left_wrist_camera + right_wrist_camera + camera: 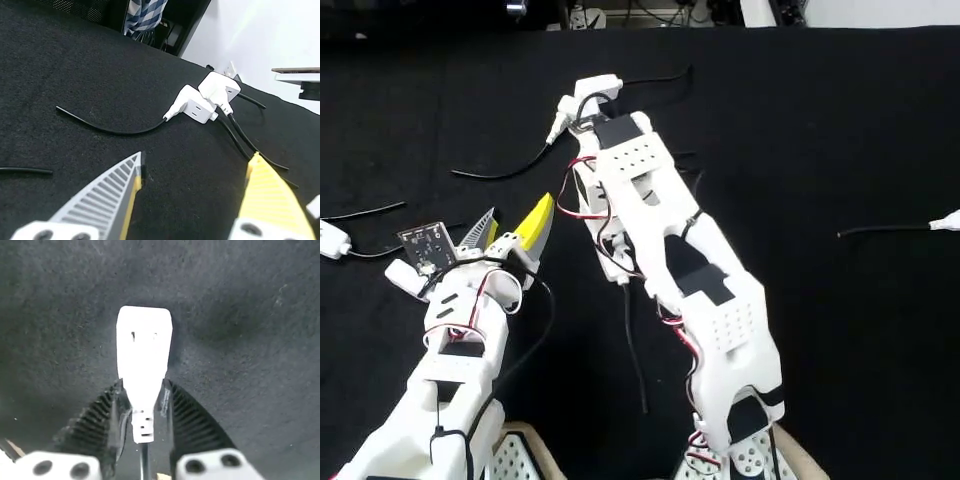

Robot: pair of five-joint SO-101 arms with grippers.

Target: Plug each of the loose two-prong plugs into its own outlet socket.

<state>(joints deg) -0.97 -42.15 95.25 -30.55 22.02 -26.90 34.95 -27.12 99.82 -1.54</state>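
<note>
As right tool [143, 388] clamps, socket [144, 342] protrudes.

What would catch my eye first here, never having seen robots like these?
Probably the right arm, stretched up the middle of the black table, with the right gripper shut on a white connector. Next is the left gripper at the front left, open, with one yellow finger and one grey. A white plug lies at the far left edge and another at the far right.
</note>
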